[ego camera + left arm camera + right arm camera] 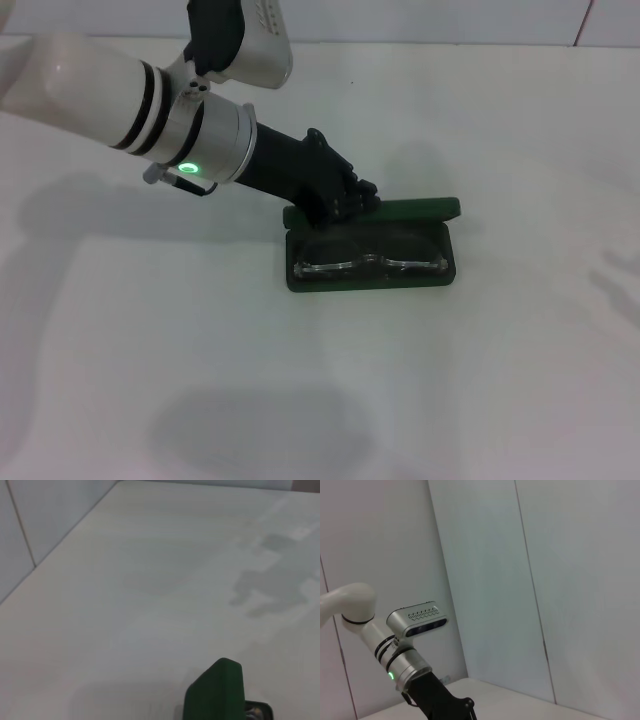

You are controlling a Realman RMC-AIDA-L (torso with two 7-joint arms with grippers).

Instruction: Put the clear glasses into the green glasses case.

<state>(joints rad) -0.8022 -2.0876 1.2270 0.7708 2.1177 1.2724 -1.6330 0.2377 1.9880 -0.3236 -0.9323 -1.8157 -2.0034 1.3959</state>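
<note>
White walls stand behind a plain white table (480, 380), and the work lies near the middle of it. I see the green glasses case (372, 272) open, its long axis running along the table's near edge, from left to right. The clear glasses (372, 262) already lie inside the tray, with the lens along the same axis. The lid (420, 208) stands raised on the far side of the tray, toward the far edge of the table.

My left pincer (345, 203) comes in from the left side and sits at the left end of this lid, touching it or just above it; I cannot tell which. I also cannot tell if its fingers are wide or narrow, because the dark hand hides them. My left wrist view shows mostly the white table, with the green lid (215, 692) at the bottom edge.

I judge that the remaining step is to close the case. For this, the lid must swing toward the near edge, so my pincer should push from behind it. My right arm is parked, out of the table scene.
</note>
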